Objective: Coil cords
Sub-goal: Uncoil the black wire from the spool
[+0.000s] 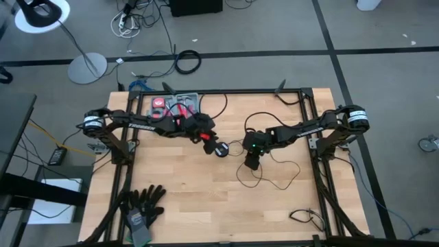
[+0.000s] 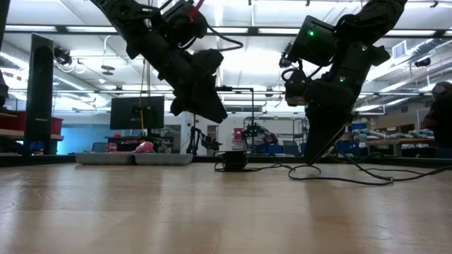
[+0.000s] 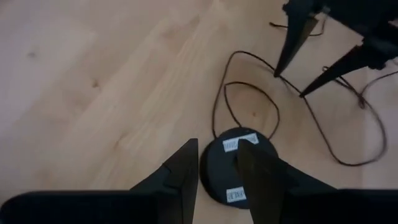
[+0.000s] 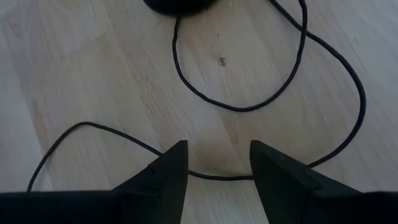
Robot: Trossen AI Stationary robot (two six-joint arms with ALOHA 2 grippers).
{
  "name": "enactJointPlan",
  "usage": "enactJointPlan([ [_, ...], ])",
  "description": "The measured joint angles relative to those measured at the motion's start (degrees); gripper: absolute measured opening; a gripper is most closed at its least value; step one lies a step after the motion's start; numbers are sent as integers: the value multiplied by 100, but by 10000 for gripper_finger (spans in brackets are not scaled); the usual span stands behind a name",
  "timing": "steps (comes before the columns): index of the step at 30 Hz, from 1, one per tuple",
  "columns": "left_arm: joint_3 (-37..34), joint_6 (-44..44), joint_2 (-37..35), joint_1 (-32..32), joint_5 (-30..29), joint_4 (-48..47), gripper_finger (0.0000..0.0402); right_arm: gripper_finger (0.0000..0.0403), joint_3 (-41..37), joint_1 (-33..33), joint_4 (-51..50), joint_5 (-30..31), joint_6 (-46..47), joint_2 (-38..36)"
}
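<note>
- Near the middle of the table, the right gripper (image 4: pixel 214 162) hangs with its fingers partly open and their tips down at the wood — a stretch of the thin black wire (image 4: pixel 249 107) runs across the gap between them, but nothing is clamped.
- Just beside it, the left gripper (image 3: pixel 217 163) points down over the round black disc (image 3: pixel 235 165) at the wire's end; its fingers stand only a little apart and, from what I can see, hold nothing.
- From the low view the left fingers (image 2: pixel 205 99) hover clear above the disc (image 2: pixel 233 160), which sits flat on the table.
- From the disc the wire wanders off in loose loops over the wood, under and past the right gripper (image 1: pixel 252 162) — uncoiled, sprawling toward the table's right half (image 1: pixel 288 180).
- Both dark arms reach in from the table's opposite sides and nearly meet at the centre.
- Farther out, a pair of black gloves (image 1: pixel 143 203) lies at the table's near left corner, and a grey case (image 1: pixel 175 104) with red tools sits at the far edge behind the left arm.
</note>
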Motion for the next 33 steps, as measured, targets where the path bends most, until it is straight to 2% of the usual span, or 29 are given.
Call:
enactJointPlan([
  [5, 1, 175, 0, -304, -727, -73, 115, 171, 0, 0, 84, 0, 11, -1],
  [10, 204, 190, 4, -405, -1100, -471, 115, 171, 0, 0, 191, 0, -4, 1],
  [25, 344, 550, 22, -406, -1027, 45, 119, 171, 0, 0, 321, 0, -14, 0],
  [33, 343, 570, 22, -406, -1012, -343, 175, 171, 0, 0, 319, -2, -17, -1],
])
